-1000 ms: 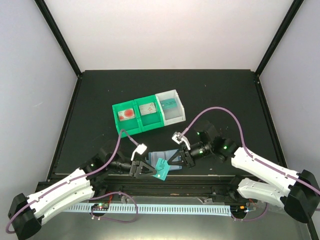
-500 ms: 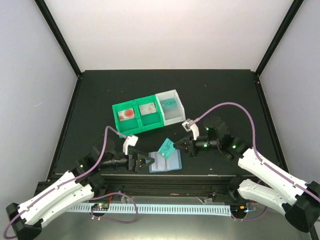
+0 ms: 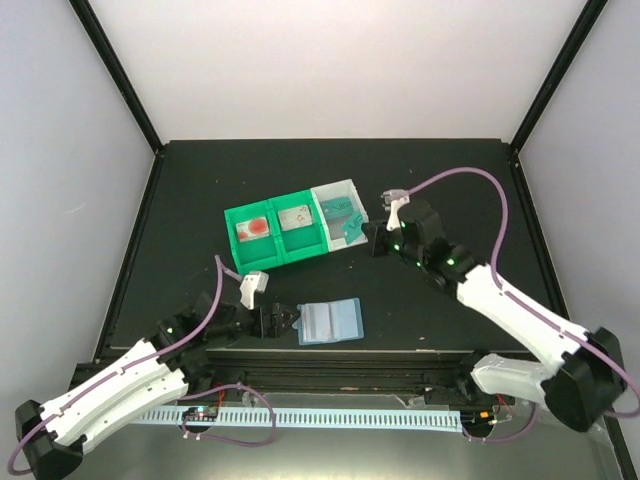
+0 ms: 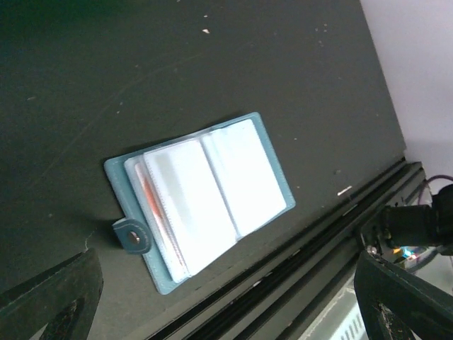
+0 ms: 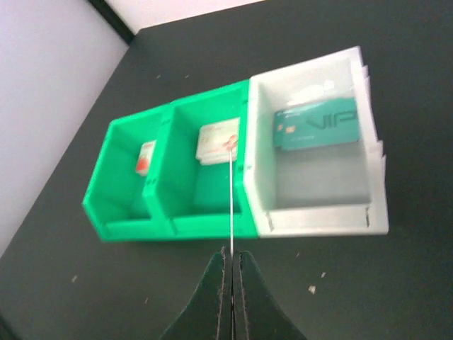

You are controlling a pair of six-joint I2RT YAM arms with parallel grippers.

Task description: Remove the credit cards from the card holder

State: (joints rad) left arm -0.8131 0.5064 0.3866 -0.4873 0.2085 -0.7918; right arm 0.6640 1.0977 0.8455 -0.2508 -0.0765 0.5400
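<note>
The card holder [image 3: 330,322] [image 4: 212,191] lies open and flat near the table's front edge, a red-edged card [image 4: 146,202] showing in its left pocket. My left gripper [image 3: 288,322] stands open just left of it, its fingers [image 4: 56,297] apart with nothing between them. At the back, my right gripper [image 3: 366,232] [image 5: 231,253] is shut on a teal credit card [image 3: 353,226], seen edge-on [image 5: 231,205] in the right wrist view. It hangs by the front right of the white bin [image 3: 330,188] [image 5: 311,219]. Another teal card [image 5: 315,124] lies inside that bin.
Two joined green bins [image 3: 285,258] [image 5: 177,227] stand left of the white bin, each with a whitish red-marked card [image 5: 218,142] inside. The table's front rail [image 4: 333,234] runs just beyond the holder.
My right gripper has carried the teal card up from the holder and back to the white bin. My left gripper has opened and drawn back left off the holder.
</note>
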